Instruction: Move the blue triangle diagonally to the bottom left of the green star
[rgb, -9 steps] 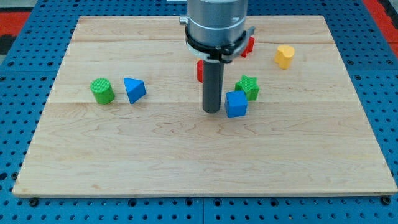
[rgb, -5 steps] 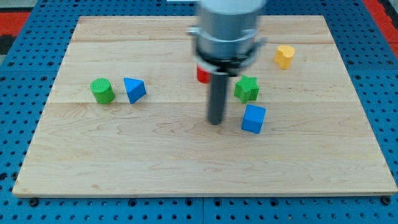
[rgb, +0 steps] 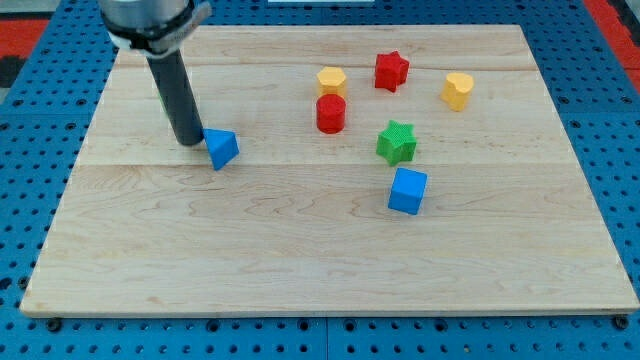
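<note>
The blue triangle (rgb: 221, 149) lies on the wooden board at the view's left of centre. My tip (rgb: 188, 142) stands right against its left side, touching or nearly so. The green star (rgb: 397, 142) sits to the view's right of centre, far from the triangle. The rod hides whatever lies behind it at the left, where a green cylinder stood earlier.
A blue cube (rgb: 407, 190) lies just below the green star. A red cylinder (rgb: 331, 113), a yellow hexagonal block (rgb: 331, 80), a red star (rgb: 391, 71) and a yellow block (rgb: 458, 90) lie in the upper middle and right. The board's left edge (rgb: 78, 170) is near my tip.
My tip has swept from beside the blue cube near the centre to the left side of the blue triangle. The blue cube was first pushed down and right. The green cylinder is now hidden.
</note>
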